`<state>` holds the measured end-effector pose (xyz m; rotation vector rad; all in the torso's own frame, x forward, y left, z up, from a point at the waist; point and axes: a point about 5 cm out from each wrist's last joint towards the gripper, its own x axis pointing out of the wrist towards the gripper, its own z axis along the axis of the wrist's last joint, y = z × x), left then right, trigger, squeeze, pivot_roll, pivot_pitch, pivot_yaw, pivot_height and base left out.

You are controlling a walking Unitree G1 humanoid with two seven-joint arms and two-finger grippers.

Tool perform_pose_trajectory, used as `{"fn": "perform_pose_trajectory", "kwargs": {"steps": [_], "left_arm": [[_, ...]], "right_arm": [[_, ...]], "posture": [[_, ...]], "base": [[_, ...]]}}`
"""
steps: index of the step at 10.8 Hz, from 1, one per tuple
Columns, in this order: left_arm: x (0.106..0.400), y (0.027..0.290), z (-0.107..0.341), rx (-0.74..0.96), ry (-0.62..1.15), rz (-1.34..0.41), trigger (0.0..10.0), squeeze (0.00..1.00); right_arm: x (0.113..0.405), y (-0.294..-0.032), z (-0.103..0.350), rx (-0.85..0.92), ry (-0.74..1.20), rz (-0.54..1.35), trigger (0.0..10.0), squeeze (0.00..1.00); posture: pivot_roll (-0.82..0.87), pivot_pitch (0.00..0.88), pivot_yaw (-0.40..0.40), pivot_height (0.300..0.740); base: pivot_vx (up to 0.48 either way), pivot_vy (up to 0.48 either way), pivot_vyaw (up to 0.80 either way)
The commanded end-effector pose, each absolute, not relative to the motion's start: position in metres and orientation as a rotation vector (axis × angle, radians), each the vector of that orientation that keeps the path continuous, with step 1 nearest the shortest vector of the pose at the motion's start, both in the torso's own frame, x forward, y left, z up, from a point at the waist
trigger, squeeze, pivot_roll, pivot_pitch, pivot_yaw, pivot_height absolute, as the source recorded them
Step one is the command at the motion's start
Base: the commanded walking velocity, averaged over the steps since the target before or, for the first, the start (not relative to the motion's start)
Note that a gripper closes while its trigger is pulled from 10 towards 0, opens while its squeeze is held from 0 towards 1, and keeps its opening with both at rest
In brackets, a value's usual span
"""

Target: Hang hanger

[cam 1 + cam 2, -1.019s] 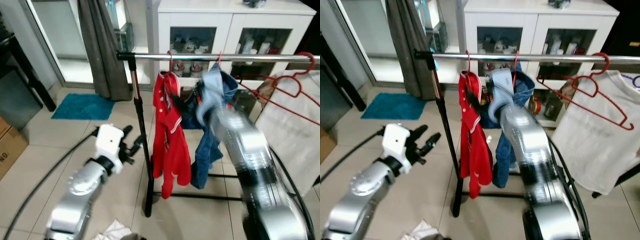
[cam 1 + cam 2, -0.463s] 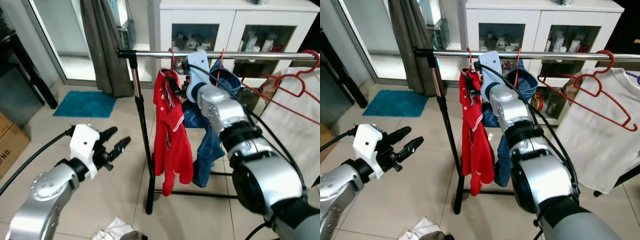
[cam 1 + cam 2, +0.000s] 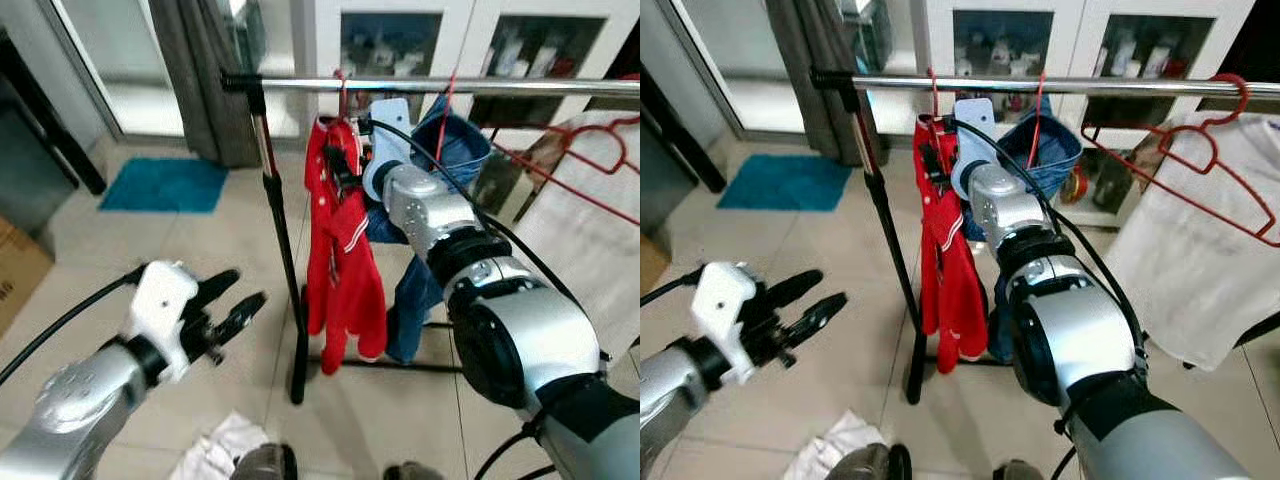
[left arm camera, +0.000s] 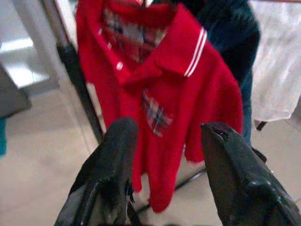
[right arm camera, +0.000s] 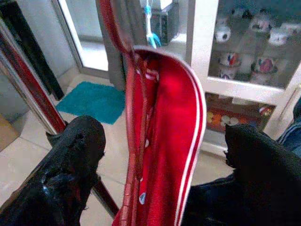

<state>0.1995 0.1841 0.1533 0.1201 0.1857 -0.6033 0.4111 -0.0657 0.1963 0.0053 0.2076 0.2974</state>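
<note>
Red shirt point(image 3: 342, 250) on its hanger point(image 3: 341, 92) hooked over the rail point(image 3: 430, 86), right hand point(image 5: 155, 155) fingers wide either side of its collar, seemingly not gripping, left hand point(image 3: 232, 312) open and low beside the stand, jeans point(image 3: 440, 170) alongside

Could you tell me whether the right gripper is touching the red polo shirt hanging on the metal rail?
Apart. In the right wrist view both fingers stand either side of the red polo shirt's collar, with floor and cabinet visible between.

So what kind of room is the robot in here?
Probably a home living or laundry area: a metal clothes rail holding a red polo shirt, a white glass-door cabinet and a tiled floor.
</note>
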Motion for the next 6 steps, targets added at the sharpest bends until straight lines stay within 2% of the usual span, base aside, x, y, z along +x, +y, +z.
{"fn": "perform_pose_trajectory", "kwargs": {"steps": [1, 3, 4, 5, 6], "left_arm": [[0.195, 0.186, 0.157, 0.132, 0.191, -0.599, 10.0, 0.00], [0.188, 0.186, 0.161, 0.133, 0.209, -0.594, 10.0, 0.00], [0.185, 0.187, 0.161, 0.134, 0.219, -0.591, 10.0, 0.00], [0.184, 0.188, 0.162, 0.135, 0.222, -0.588, 10.0, 0.00], [0.182, 0.190, 0.162, 0.137, 0.227, -0.578, 10.0, 0.00]], "right_arm": [[0.412, -0.062, 0.201, 0.011, 0.196, 0.288, 10.0, 0.00], [0.412, -0.059, 0.203, 0.027, 0.189, 0.272, 10.0, 0.00], [0.413, -0.056, 0.206, 0.018, 0.173, 0.278, 4.2, 0.00], [0.413, -0.055, 0.208, 0.020, 0.167, 0.283, 0.0, 0.00], [0.413, -0.053, 0.210, 0.017, 0.157, 0.293, 0.0, 0.00]], "posture": [[0.16, 0.195, 0.062, 0.740], [0.18, 0.223, 0.066, 0.740], [0.19, 0.228, 0.062, 0.740], [0.19, 0.228, 0.058, 0.740], [0.19, 0.227, 0.050, 0.740]], "base": [[0.000, 0.000, 0.00], [0.000, 0.000, 0.00], [0.000, 0.000, 0.00], [0.000, 0.000, 0.00], [0.000, 0.000, 0.00]]}}
